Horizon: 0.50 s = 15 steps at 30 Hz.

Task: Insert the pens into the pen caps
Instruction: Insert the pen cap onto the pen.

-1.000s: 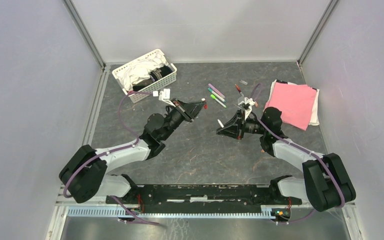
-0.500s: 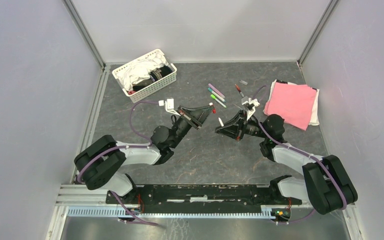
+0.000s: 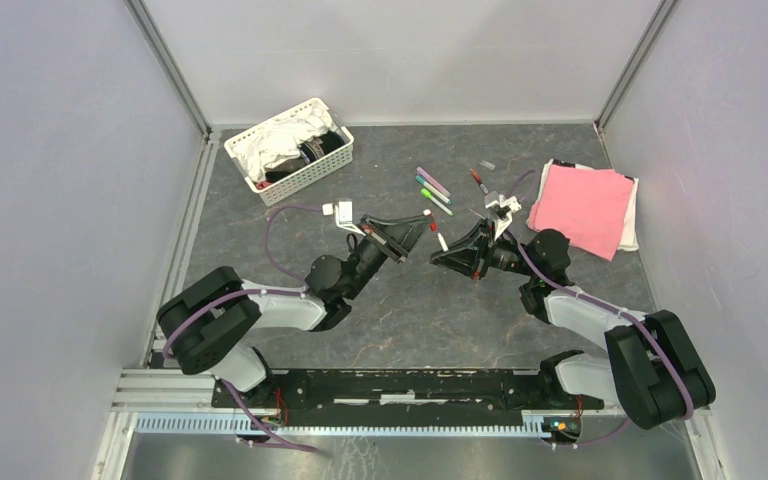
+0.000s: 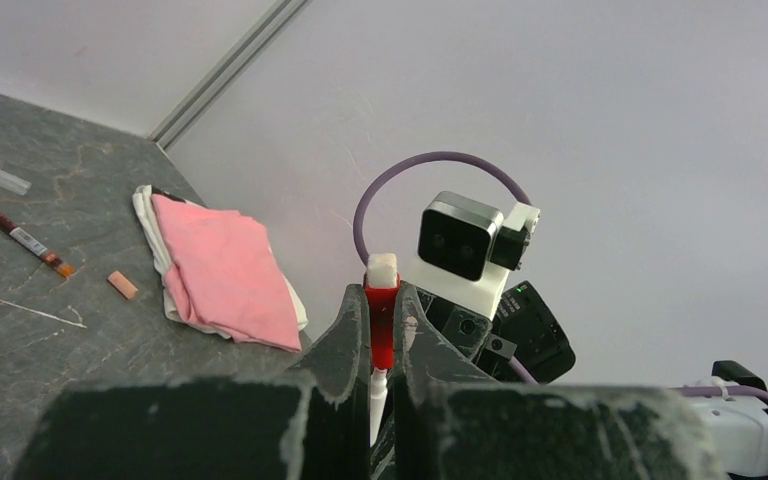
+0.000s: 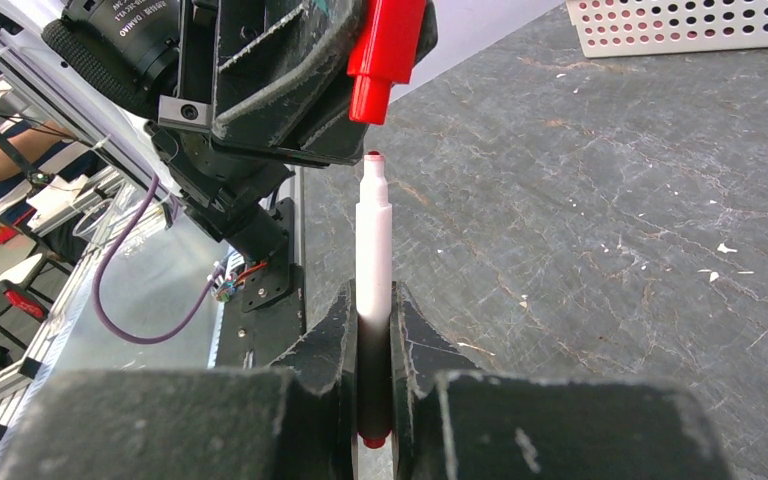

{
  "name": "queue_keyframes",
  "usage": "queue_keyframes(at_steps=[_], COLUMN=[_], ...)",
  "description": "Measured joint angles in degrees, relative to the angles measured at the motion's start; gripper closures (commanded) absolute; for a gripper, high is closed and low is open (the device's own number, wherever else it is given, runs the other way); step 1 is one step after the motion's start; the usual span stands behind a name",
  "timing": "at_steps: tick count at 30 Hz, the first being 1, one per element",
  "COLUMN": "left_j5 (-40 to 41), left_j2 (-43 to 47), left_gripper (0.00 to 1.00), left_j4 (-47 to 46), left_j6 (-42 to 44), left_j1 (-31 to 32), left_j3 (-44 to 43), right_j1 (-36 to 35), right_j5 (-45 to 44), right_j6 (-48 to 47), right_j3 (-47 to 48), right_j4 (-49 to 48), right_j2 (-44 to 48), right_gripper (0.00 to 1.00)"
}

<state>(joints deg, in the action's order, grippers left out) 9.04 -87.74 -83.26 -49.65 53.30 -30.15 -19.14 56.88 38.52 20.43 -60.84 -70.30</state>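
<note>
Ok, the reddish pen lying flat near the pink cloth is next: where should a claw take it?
Grip the pen mid-barrel, coming straight down from above and closing across its width. It lies flat on the table, touching nothing, so only its top and long sides are reachable.

At my eleven o'clock sits a white perforated basket [image 3: 312, 172], stuffed with white and dark fabric [image 3: 275, 140]. At two o'clock a pink cloth [image 3: 582, 205] lies on a white cloth [image 3: 631, 215] (only its edges show), both on the grey tabletop [image 3: 400, 310].
</note>
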Motion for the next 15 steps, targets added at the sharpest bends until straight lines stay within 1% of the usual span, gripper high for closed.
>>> queue_keyframes(at_steps=[15], left_j5=[-0.1], left_j2=[-1.3], left_gripper=[0.98], left_j4=[-0.1], left_j6=[0.0], left_j1=[0.2], left_j3=[-0.3], right_j1=[0.0], right_j5=[0.0], right_j6=[0.2], right_j3=[0.0], right_j4=[0.0], right_j2=[0.0], right_gripper=[1.00])
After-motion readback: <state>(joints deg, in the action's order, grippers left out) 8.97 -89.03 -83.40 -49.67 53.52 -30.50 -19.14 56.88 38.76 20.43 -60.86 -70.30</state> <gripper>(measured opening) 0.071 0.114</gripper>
